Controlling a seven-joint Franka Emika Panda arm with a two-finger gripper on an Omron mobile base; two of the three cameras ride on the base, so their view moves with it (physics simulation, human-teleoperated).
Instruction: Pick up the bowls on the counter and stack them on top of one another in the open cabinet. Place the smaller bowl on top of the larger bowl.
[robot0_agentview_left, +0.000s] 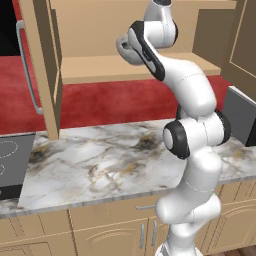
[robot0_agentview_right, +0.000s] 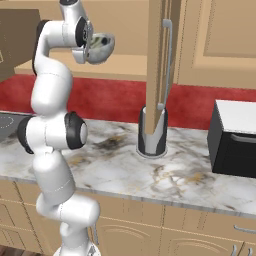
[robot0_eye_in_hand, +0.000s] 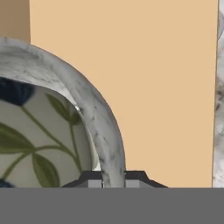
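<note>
Up near the top centre of the hand view's lower edge, the gripper (robot0_eye_in_hand: 113, 177) is pinching the thick rim of the larger bowl (robot0_eye_in_hand: 65, 100), one fingertip (robot0_eye_in_hand: 92, 180) inside and one outside; in the right base view the marbled bowl is hanging at upper left over the cabinet shelf (robot0_agentview_right: 125, 65)

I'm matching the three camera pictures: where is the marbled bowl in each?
Left base view: marbled bowl top centre, mostly behind the arm.
Right base view: top left, beside the wrist.
Hand view: left half, rim between the jaws.
Shared landmark: the tan cabinet shelf.
</note>
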